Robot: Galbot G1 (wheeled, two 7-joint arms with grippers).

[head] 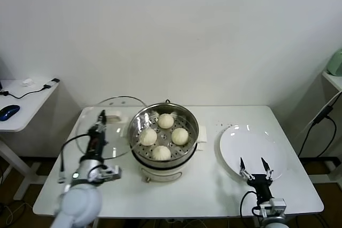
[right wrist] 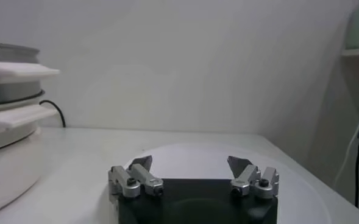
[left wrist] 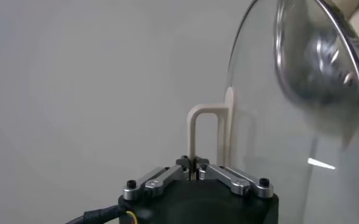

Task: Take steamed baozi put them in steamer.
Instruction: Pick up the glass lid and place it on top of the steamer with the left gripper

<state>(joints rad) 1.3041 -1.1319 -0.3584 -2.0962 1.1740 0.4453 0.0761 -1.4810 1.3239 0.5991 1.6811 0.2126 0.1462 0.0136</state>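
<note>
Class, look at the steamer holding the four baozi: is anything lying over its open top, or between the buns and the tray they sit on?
Nothing visible does. The four baozi sit on the perforated tray in the steamer, top uncovered. The left gripper is shut on the glass lid's handle, lid tilted beside the pot. The right gripper is open over the plate.

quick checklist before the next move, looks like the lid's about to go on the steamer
1. Four cream-white round baozi in the shiny steel steamer: ok.
2. Left gripper shut on the white handle of the round glass lid: ok.
3. Lid seated on the steamer: not ok, held beside it.
4. Flat white plate empty: ok.
5. Right gripper open, clear of the steamer, over the plate: ok.
</note>
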